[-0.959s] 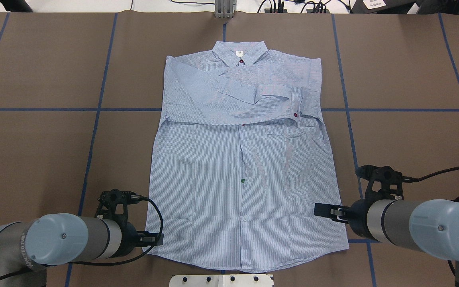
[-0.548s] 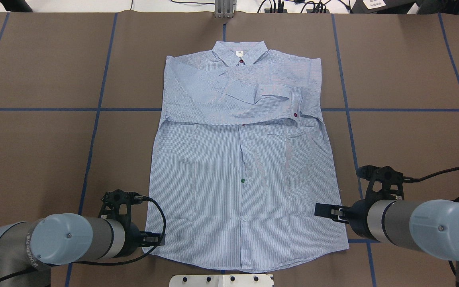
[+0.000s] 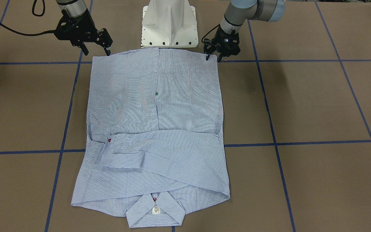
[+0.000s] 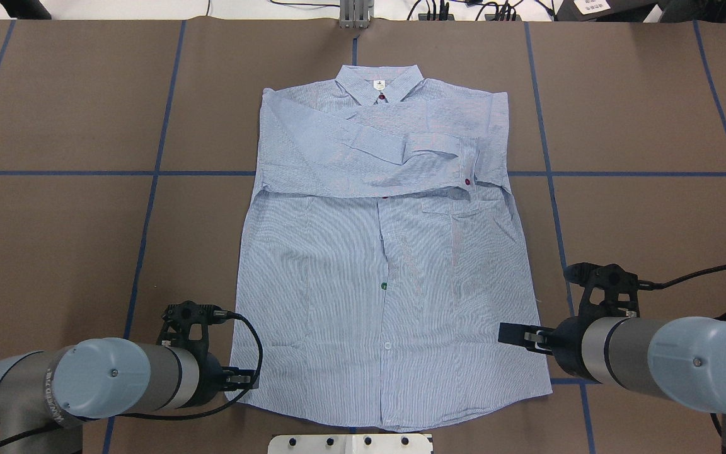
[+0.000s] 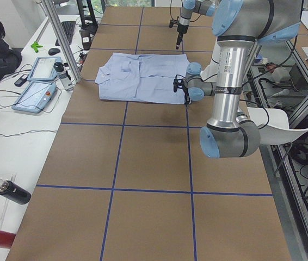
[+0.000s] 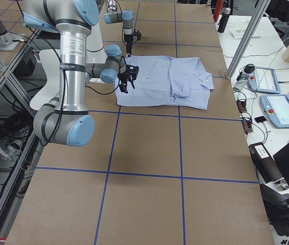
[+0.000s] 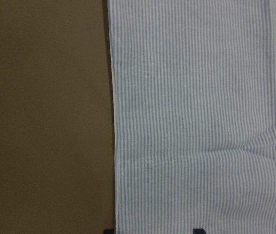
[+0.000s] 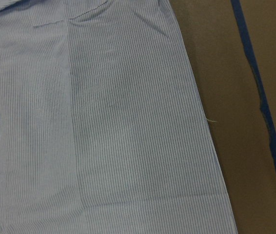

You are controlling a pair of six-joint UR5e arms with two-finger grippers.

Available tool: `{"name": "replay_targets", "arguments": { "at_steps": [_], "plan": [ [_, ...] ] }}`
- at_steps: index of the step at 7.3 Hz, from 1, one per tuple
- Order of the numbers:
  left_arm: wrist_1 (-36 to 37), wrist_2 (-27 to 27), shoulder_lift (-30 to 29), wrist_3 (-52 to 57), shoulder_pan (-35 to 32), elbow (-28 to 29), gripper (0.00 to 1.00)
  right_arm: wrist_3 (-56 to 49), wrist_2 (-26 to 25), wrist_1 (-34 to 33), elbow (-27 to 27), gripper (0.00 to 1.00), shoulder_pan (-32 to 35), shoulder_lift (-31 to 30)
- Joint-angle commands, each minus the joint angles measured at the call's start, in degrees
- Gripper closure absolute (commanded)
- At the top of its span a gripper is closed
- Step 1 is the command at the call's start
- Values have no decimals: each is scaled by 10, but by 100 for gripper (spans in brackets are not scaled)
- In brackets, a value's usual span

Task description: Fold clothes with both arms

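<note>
Lying flat, the shirt [image 4: 382, 315] has sleeves [image 4: 401, 151] folded across it.

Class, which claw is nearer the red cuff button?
Right. The right claw is by the shirt hem corner on the side of the red cuff button; the left claw is at the opposite hem corner, across the shirt.

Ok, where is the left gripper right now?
In the overhead view, the left gripper is at lower left, over the near hem corner of the shirt, jaws open.
</note>
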Motion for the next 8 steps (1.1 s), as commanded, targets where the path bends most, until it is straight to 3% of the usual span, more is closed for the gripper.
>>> {"name": "replay_targets", "arguments": {
  "at_steps": [1,8],
  "plan": [
    [2,0,1,-1,1,0,41,0,0,0,1,0,0,-1],
    [12,0,2,-18,9,-1,52,1,0,0,1,0,-2,-2]
  ]
}}
